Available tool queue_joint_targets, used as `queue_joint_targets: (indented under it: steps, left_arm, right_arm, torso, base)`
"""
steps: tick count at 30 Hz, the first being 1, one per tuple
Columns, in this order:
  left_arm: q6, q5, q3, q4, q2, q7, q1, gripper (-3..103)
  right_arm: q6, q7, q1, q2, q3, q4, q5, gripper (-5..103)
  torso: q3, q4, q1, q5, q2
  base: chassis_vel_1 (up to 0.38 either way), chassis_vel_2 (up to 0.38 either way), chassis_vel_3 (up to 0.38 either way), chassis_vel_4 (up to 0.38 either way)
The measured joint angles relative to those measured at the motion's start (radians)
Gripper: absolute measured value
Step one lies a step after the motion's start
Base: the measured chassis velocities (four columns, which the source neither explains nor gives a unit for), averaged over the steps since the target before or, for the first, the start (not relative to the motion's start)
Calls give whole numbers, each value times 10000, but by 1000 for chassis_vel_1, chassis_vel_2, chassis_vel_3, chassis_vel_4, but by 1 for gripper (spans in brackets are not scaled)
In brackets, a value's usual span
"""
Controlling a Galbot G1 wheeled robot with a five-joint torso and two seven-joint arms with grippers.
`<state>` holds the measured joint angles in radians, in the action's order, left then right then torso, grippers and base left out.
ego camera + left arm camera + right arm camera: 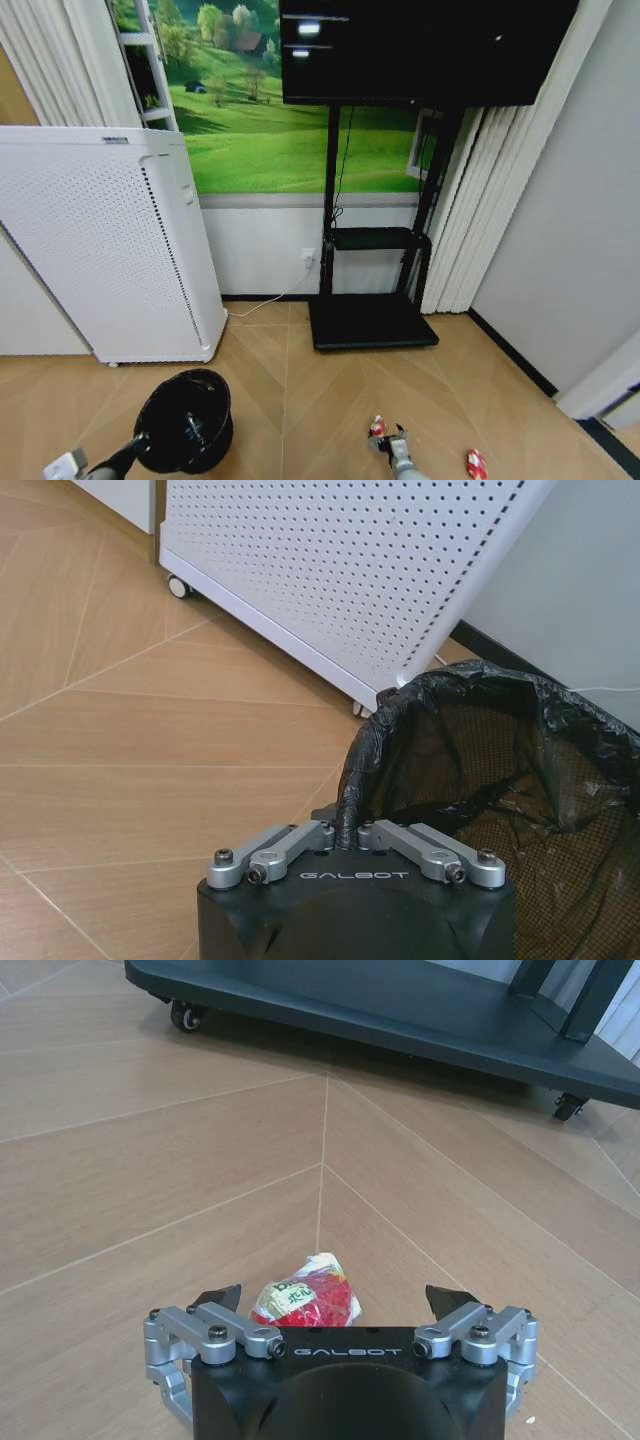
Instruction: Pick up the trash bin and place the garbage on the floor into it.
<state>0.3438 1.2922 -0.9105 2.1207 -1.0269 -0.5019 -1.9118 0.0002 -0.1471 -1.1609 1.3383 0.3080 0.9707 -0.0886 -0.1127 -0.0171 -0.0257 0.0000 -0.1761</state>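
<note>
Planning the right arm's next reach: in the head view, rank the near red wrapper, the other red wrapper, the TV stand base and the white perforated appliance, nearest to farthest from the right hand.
1. Near red wrapper, just at the right hand, on the floor.
2. Other red wrapper, to its right.
3. TV stand base, ahead by the wall.
4. White perforated appliance, far left, beyond the trash bin.

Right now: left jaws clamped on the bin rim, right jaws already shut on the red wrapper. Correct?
Half right. The left gripper is clamped on the trash bin rim, but the right gripper is not shut: the right wrist view shows its jaws spread wide, with the red wrapper lying on the floor between them, ungrasped.
</note>
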Motion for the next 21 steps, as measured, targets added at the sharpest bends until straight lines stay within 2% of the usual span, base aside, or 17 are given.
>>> queue_joint_targets:
  steps: [3, 5, 7, 8, 11, 14, 15, 16, 19, 21]
  left_arm:
    - [-18, 6, -89, -19, -59, 22, -49, 3]
    - [-22, 7, -95, -20, -74, 23, -55, 3]
    - [-24, 7, -68, -21, -91, 24, -33, 3]
    - [-24, 7, -68, -21, -91, 24, -33, 3]
    - [-29, 7, 48, -75, -55, -12, 133, 3]
    - [-35, 7, 78, -83, -39, -19, 170, 3]
    - [-66, 5, 104, -103, -26, -19, 200, 3]
    - [-138, -12, 136, -147, -17, -17, 237, 3]
    - [-175, -16, 155, -178, -9, -17, 267, 3]
    - [-205, -15, 213, -204, 14, -6, 328, 3]
  right_arm:
    - [33, 32, 115, 20, -16, -212, 87, 103]
    - [33, 33, 140, 23, -16, -260, 127, 100]
    - [-2, 19, 202, 31, -20, -401, 300, 90]
    - [-2, 19, 202, 31, -20, -401, 300, 90]
    - [-24, 35, 86, -3, -20, -389, 357, 74]
    - [-26, 32, 55, 19, 36, -388, 352, 68]
    - [-27, 27, 24, 33, 83, -394, 339, 57]
    - [-20, 31, -33, 32, 106, -396, 337, 52]
    - [-8, 37, -81, 26, 114, -386, 329, 47]
    - [2, 39, -152, 7, 142, -285, 282, 36]
  torso:
    - [0, -5, 0, 1, 0]
    - [0, -4, 0, 0, 0]
    - [0, -3, 0, 0, 0]
    - [0, -3, 0, 0, 0]
    - [0, -6, 0, -1, 0]
    - [0, -6, 0, 0, 0]
    - [0, -4, 0, 0, 0]
    - [0, -3, 0, -1, 0]
    - [0, -4, 0, 0, 1]
    - [0, -4, 0, 0, 0]
  base:
    - [0, 0, 0, 0]
    - [0, 0, 0, 0]
    - [0, 0, 0, 0]
    - [0, 0, 0, 0]
    - [0, 0, 0, 0]
    - [0, 0, 0, 0]
    - [0, 0, 0, 0]
    - [0, 0, 0, 0]
    - [0, 0, 0, 0]
    - [0, 0, 0, 0]
